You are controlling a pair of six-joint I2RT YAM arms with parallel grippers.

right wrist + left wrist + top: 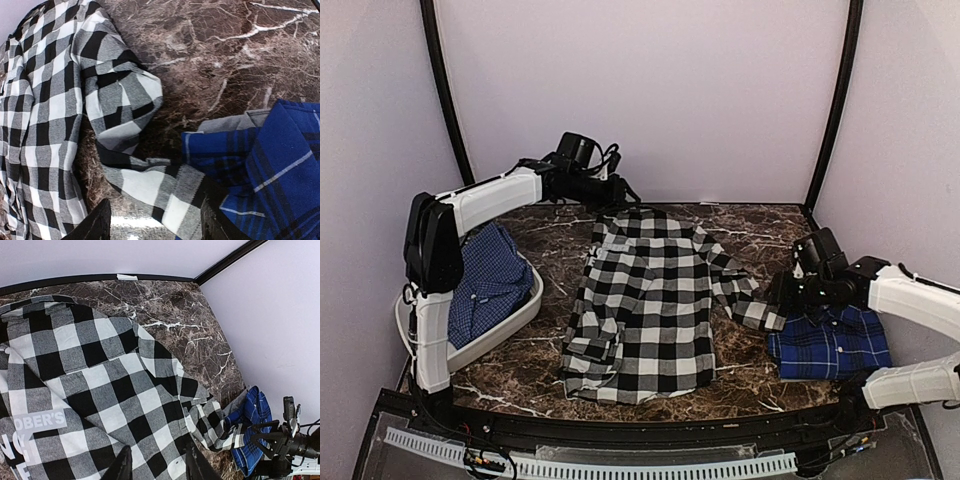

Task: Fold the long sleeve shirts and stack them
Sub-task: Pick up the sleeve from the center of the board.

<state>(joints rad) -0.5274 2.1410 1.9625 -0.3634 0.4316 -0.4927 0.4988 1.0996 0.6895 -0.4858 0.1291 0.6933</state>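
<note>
Note checked shirt (pixel 640 310) lying collar-to-hem down frame centre, loose sleeve (pixel 150 185) trailing toward frame right beneath spread right gripper (pixel 155 227), spread left gripper (pixel 159 467) near collar.

White lettering (pixel 42 422) on the checked shirt (pixel 115 405) is cut off by the left wrist view's edge.

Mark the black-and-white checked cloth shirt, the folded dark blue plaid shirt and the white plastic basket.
Black-and-white checked cloth shirt (pixel 645 310): top external view, middle of its body.
Folded dark blue plaid shirt (pixel 835 345): top external view, its upper face.
White plastic basket (pixel 505 325): top external view, its near wall.
</note>
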